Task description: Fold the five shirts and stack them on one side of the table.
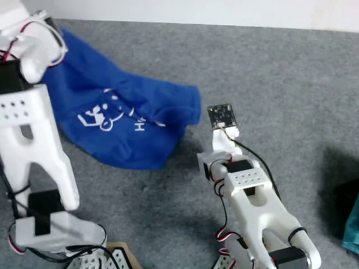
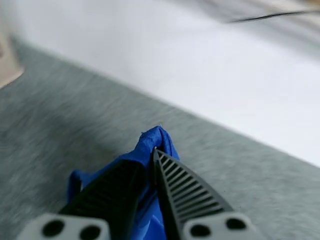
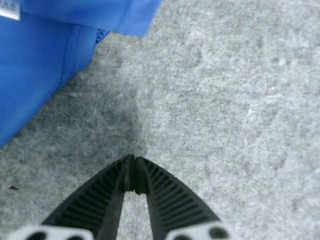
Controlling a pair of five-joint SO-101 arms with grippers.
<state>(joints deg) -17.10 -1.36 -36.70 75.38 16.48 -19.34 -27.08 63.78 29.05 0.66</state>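
Note:
A blue shirt with a white print lies crumpled on the grey mat, left of centre. The left arm stands over the shirt's left side, its wrist at the far left corner. In the left wrist view my left gripper is shut on a raised fold of the blue shirt. The right arm reaches up from the front, just right of the shirt's near edge. My right gripper is shut over bare mat with nothing in it, the blue shirt close beside it.
A teal cloth and a dark shape sit at the right edge. A tan board lies by the left arm's base. A white strip borders the mat's far side. Bare mat stretches to the right of the shirt.

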